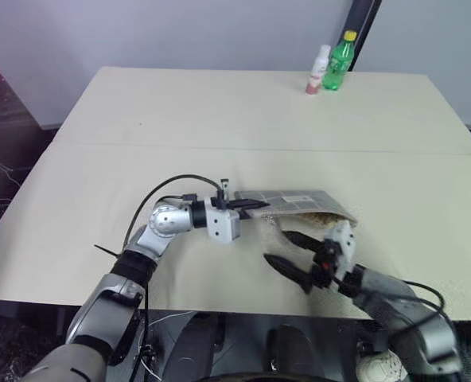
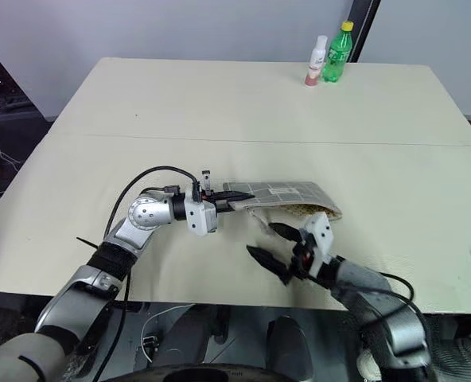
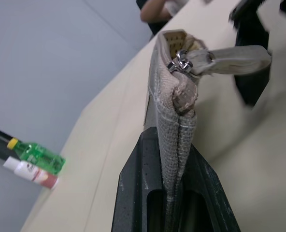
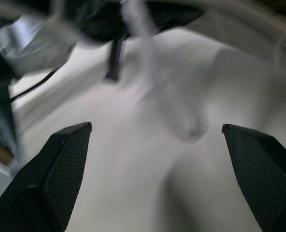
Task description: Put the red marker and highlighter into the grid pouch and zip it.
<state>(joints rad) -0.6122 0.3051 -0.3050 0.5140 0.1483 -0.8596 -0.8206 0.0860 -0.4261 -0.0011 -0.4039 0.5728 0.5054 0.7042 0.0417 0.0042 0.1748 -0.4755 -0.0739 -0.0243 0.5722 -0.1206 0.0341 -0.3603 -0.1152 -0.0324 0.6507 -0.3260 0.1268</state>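
Left gripper clamping grid pouch

A green bottle and white-pink bottle stand touching at the table's far edge.

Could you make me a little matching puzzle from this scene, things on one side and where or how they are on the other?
Things:
1. grid pouch
2. green bottle
3. right gripper
4. left gripper

States:
a. stands at the table's far edge, beside a white-and-pink bottle
b. open, holding nothing
c. shut on one end of the fabric case
d. held up off the table, one end pinched, zipper partly open

Pairs: 1-d, 2-a, 3-b, 4-c
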